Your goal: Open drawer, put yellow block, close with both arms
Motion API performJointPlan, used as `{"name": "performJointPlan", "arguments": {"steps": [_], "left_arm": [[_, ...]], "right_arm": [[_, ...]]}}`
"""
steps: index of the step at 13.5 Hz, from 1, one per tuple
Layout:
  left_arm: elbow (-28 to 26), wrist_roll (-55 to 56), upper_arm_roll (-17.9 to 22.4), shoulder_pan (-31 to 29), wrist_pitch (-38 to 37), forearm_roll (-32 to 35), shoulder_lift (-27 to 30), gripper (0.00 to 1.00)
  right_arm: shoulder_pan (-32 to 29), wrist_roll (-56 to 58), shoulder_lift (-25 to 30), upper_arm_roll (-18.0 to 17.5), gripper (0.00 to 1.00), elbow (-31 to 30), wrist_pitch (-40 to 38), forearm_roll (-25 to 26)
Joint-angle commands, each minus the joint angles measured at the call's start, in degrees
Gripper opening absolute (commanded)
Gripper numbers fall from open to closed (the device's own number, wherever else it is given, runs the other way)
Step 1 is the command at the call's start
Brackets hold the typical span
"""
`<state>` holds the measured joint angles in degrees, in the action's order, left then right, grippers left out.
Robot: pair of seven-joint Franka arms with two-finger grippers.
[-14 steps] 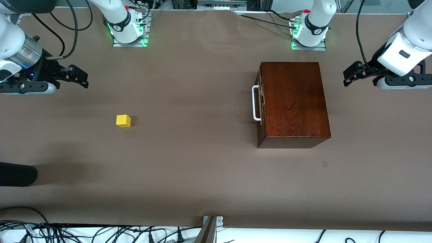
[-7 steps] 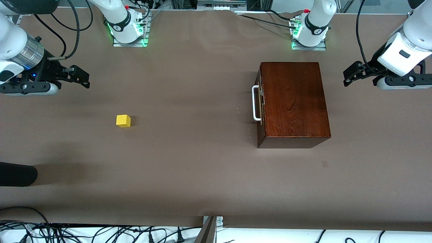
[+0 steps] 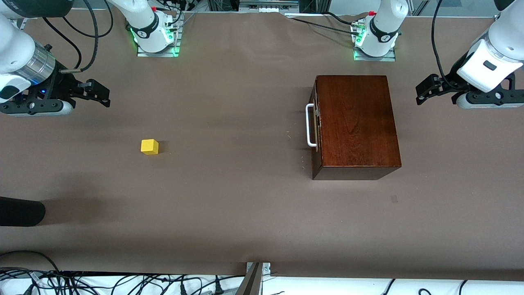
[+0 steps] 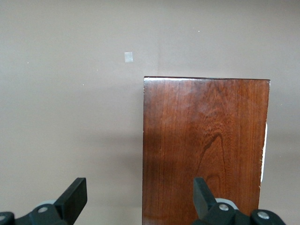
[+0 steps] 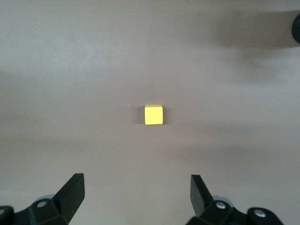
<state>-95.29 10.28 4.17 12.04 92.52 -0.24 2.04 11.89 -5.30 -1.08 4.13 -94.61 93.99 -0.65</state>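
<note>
While we look across the brown table (image 3: 245,213), we list what lies on it from biggest to smallest.

Box: we see a glossy reddish-brown wooden box (image 3: 356,123) standing flat on the table toward the left arm's end, with its top face filling much of the left wrist view (image 4: 206,150).

Drawer: we find the drawer (image 3: 315,127) shut flush in the box side that faces the right arm's end, and its white handle (image 3: 310,125) stands out from that dark front.

Left gripper: we see the left gripper (image 3: 423,91) up in the air over bare table at the left arm's end, well apart from the box; its fingers (image 4: 75,199) are spread wide and hold nothing.

Right gripper: we see the right gripper (image 3: 100,95) up over bare table at the right arm's end, its fingers (image 5: 72,190) also spread wide and empty.

Block: we place the small yellow block (image 3: 149,146) on the table toward the right arm's end, well apart from the box and nearer the front camera than the right gripper; in the right wrist view it sits alone on the table (image 5: 153,115).
</note>
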Motion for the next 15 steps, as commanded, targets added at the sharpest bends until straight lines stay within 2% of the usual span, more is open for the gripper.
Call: {"name": "performJointPlan", "arguments": {"steps": [1, 3, 5, 9, 15], "left_arm": [[0.5, 4.0, 0.1, 3.2, 0.2, -0.4, -1.4, 1.0], [0.5, 8.2, -1.2, 5.7, 2.0, -0.1, -2.6, 1.0], [0.5, 11.8, -5.3, 6.1, 4.1, 0.6, -4.5, 1.0], [0.5, 23.3, -11.5, 11.2, 8.9, 5.1, -10.5, 1.0], [0.5, 34.1, -11.9, 21.1, 16.9, 5.3, -21.4, 1.0]], "right_arm": [[0.4, -0.1, 0.0, 0.2, 1.0, 0.0, -0.1, -1.0], [0.5, -0.1, 0.0, 0.2, 1.0, -0.1, 0.0, -0.9], [0.5, -0.1, -0.1, 0.2, 1.0, -0.2, 0.1, -0.9], [0.5, -0.1, -0.5, 0.2, 1.0, -0.1, 0.1, -0.9], [0.5, -0.1, -0.9, 0.2, 1.0, -0.3, 0.1, -0.8]]}}
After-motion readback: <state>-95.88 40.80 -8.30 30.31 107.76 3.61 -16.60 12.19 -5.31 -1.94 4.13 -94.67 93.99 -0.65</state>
